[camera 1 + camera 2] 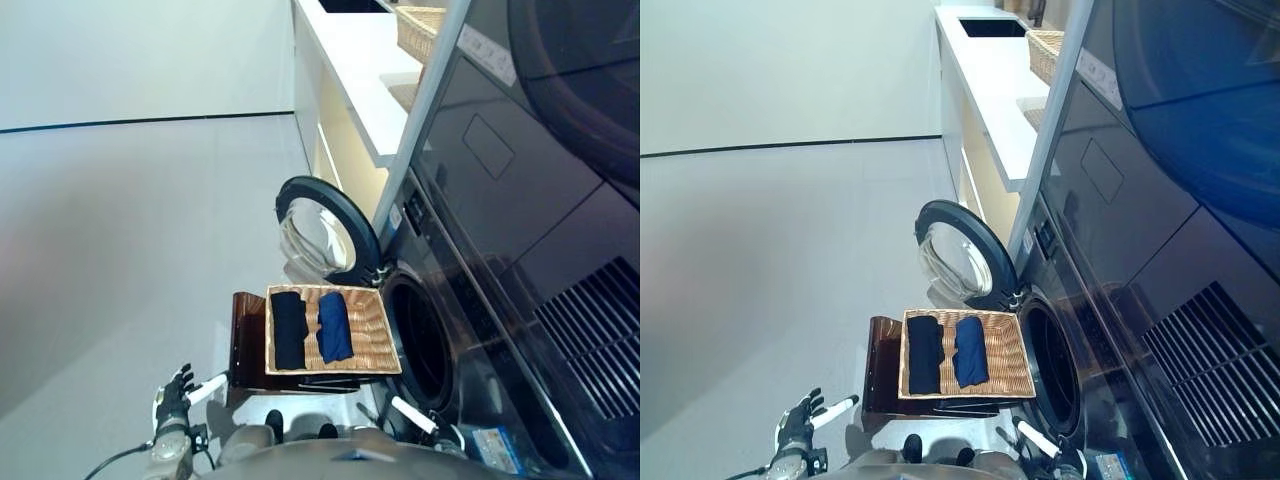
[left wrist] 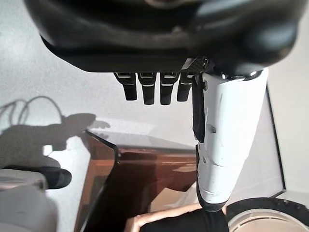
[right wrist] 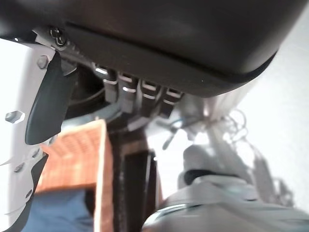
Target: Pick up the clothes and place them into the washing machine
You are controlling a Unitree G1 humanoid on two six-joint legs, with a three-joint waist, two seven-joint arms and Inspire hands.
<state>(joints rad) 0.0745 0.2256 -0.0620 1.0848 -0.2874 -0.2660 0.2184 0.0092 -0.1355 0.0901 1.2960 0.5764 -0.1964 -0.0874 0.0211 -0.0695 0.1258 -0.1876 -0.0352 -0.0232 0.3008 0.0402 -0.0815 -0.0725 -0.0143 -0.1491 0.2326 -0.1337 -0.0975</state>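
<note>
A wicker basket (image 1: 375, 340) rests on a brown stool (image 1: 245, 345) in front of the washing machine. Two folded garments lie in it side by side: a black one (image 1: 290, 328) and a blue one (image 1: 334, 326). The machine's round door (image 1: 318, 232) stands swung open, and the dark drum opening (image 1: 425, 345) shows just beyond the basket. My left hand (image 1: 178, 388) hangs low beside the stool with relaxed fingers (image 2: 154, 92) and holds nothing. My right hand (image 1: 440, 432) is low by the machine's front, fingers (image 3: 140, 92) relaxed and empty too.
A white counter (image 1: 350, 60) runs along the wall past the machine, with a second wicker basket (image 1: 420, 28) on it and a sink (image 1: 992, 27) further on. A dark appliance front (image 1: 520, 150) sits above the washer. Grey floor (image 1: 130, 250) spreads to the left.
</note>
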